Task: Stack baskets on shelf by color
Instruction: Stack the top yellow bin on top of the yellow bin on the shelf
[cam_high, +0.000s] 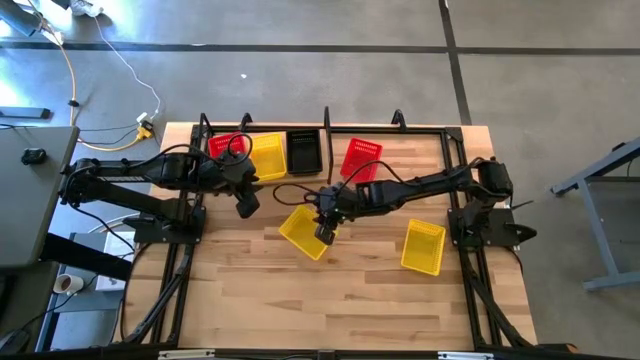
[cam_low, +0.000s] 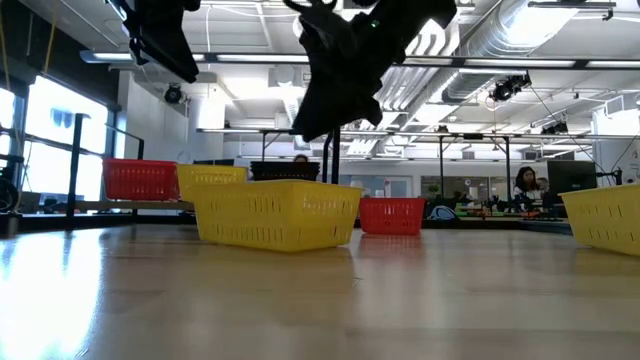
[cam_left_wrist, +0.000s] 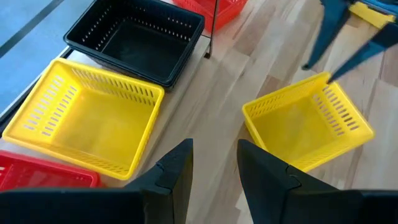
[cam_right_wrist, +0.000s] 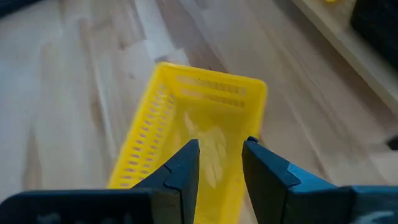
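1. Right tool (cam_high: 325, 233) hangs over the centre yellow basket (cam_high: 304, 231) in the middle of the high view, fingers (cam_right_wrist: 180, 174) apart by a narrow gap, nothing between them.
2. Left tool (cam_high: 247, 207) floats left of centre, just below the shelf (cam_high: 330, 131), its fingers (cam_left_wrist: 177, 174) narrowly parted and empty too.
3. On the shelf, along the top of the high view: a red basket (cam_high: 225, 147) at far left, a yellow one (cam_high: 265, 157) touching it, then a black basket (cam_high: 303, 152).
4. Right of the divider, another red basket (cam_high: 360, 158) sits tilted.
5. A third yellow basket (cam_high: 423, 246) lies on the worktop (cam_high: 340, 300), lower right, well apart from the centre one.
6. In the low view, the centre yellow basket sits upright, front and middle.
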